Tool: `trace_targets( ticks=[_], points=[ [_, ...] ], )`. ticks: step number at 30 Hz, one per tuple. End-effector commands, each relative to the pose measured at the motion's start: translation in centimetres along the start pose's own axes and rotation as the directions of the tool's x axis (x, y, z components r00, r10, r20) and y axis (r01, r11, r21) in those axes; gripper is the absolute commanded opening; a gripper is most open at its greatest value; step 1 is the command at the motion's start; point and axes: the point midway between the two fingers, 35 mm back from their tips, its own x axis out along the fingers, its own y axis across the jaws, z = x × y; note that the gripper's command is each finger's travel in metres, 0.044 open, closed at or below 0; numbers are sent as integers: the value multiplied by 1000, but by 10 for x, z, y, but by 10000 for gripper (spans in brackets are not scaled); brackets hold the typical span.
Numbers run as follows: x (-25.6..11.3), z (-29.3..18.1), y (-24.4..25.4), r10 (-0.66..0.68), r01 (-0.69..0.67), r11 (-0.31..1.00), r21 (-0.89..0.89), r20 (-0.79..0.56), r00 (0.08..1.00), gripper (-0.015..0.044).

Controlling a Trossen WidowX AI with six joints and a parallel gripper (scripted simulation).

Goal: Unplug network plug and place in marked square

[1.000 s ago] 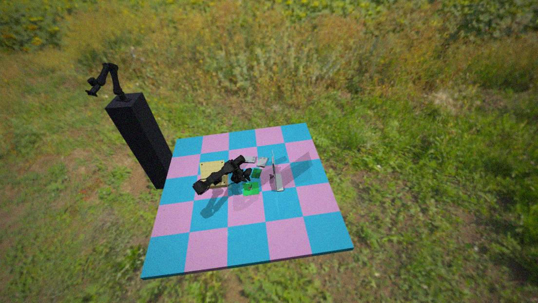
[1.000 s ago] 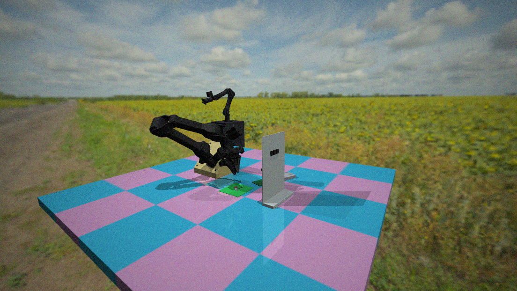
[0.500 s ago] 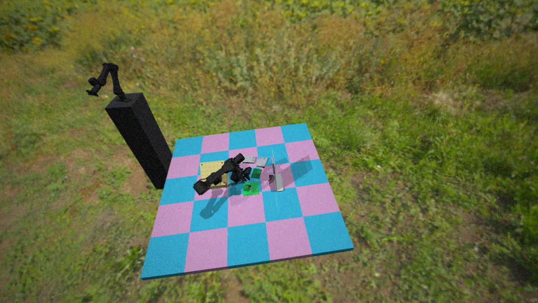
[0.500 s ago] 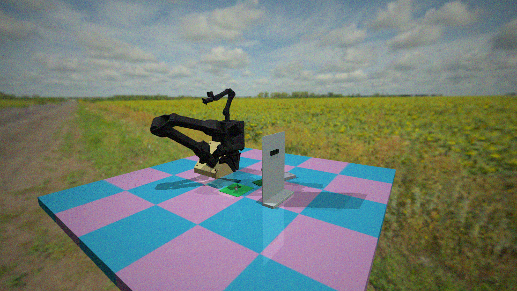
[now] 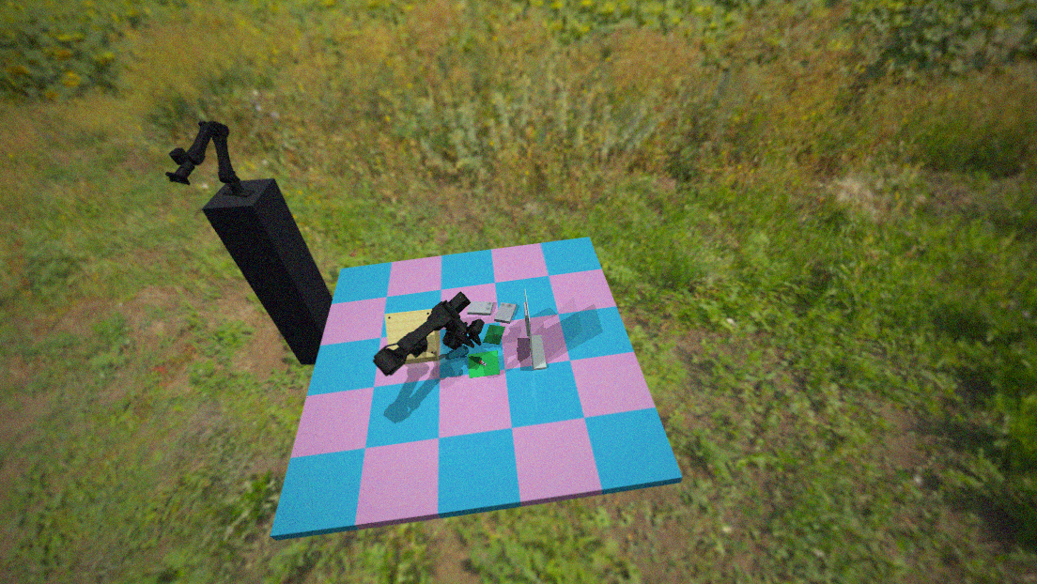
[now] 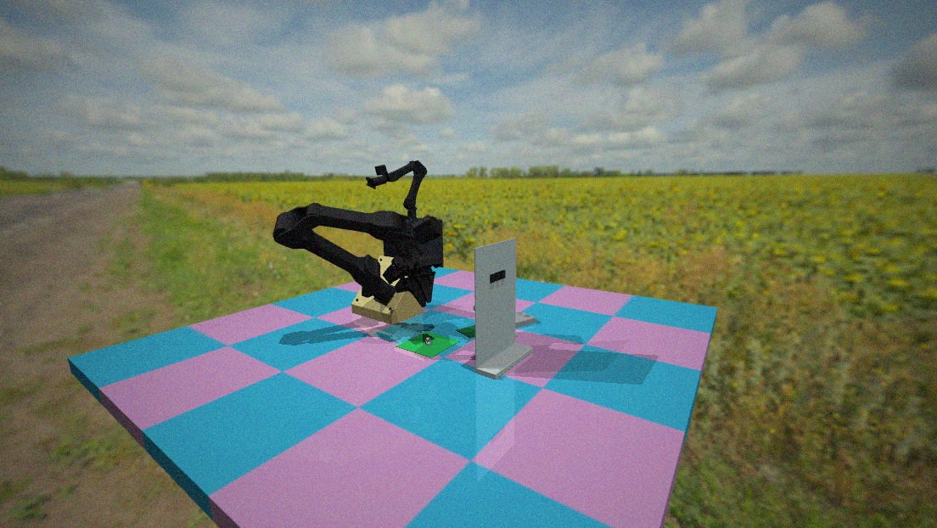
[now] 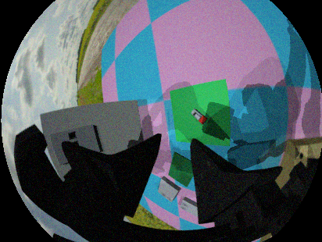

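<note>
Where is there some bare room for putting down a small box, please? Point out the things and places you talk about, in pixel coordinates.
In the top view, room shows between the bright green square (image 5: pixel 491 371) (image 6: pixel 409 345) (image 7: pixel 184 97) and the table's (image 5: pixel 472 471) (image 6: pixel 328 472) (image 7: pixel 211 39) near edge, also right of the upright panel (image 5: pixel 527 312) (image 6: pixel 491 314) (image 7: pixel 121 117). It is crowded between panel and tan block (image 5: pixel 397 326) (image 6: pixel 377 311) (image 7: pixel 301 147), under the gripper (image 5: pixel 477 333) (image 6: pixel 426 305) (image 7: pixel 176 140).
</note>
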Motion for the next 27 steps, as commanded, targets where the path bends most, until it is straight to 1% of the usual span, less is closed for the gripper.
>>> trace_targets(
  ticks=[1,15,17,27],
  points=[
    [-5,1,4,8,-8,1000,5,3,1000,156],
    [-18,4,11,19,-19,1000,4,10,1000,156],
    [-15,3,9,11,-11,1000,-4,6,1000,156],
    [-37,0,26,18,-19,999,-36,-11,1000,156]
  ],
)
